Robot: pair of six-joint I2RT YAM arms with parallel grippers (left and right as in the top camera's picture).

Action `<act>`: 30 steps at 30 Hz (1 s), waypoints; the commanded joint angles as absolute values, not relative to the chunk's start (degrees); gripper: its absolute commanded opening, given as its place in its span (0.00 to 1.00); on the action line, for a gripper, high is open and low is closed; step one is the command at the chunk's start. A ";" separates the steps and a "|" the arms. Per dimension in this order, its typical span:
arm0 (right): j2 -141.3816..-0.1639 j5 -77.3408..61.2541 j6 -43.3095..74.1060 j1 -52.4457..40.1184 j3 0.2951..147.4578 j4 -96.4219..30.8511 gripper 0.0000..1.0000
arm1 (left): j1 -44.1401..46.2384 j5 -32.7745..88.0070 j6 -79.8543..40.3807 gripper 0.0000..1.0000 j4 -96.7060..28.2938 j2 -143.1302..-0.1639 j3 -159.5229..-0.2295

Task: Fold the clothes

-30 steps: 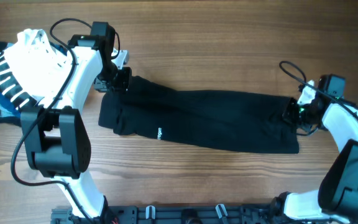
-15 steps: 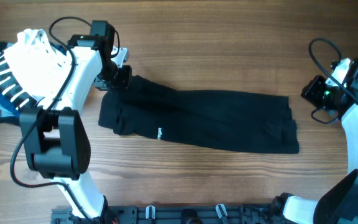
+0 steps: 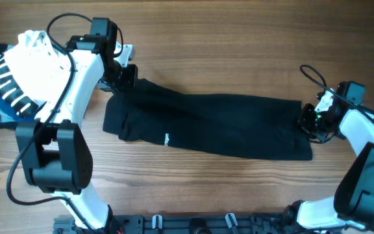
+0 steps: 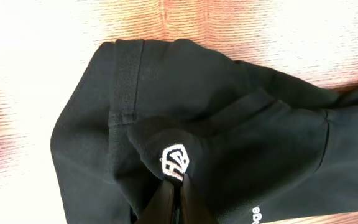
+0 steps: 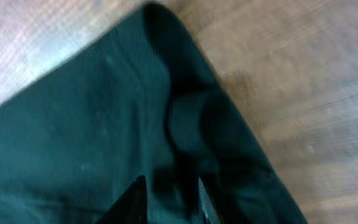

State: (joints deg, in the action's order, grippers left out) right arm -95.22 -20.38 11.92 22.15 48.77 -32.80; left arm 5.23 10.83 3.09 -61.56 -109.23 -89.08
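Clothes [image 3: 213, 127]: my left end effector [image 4: 178, 196] is clenched on the collar-end fabric; the long axis runs rightward across the tabletop [image 3: 239, 39] to my right end effector [image 5: 169, 200], jaws parted over the far hem.

Illegible white lettering [image 3: 166, 138] on black T-shirt [image 3: 226, 127]
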 commanded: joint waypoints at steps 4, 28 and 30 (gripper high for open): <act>-97.84 -23.92 11.03 21.98 48.62 -31.35 0.27 | 5.02 11.99 2.55 0.04 -61.49 -108.12 -88.88; -90.67 -31.92 13.41 28.32 60.10 -28.10 0.04 | 4.99 13.82 2.55 0.04 -61.45 -107.24 -88.95; -90.19 -32.93 12.88 28.73 60.82 -27.59 0.04 | 4.97 14.63 2.55 0.04 -61.47 -107.24 -88.95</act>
State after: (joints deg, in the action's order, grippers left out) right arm -92.20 -29.61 12.38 27.92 58.59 -28.05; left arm 5.23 12.10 3.09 -61.58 -109.16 -89.08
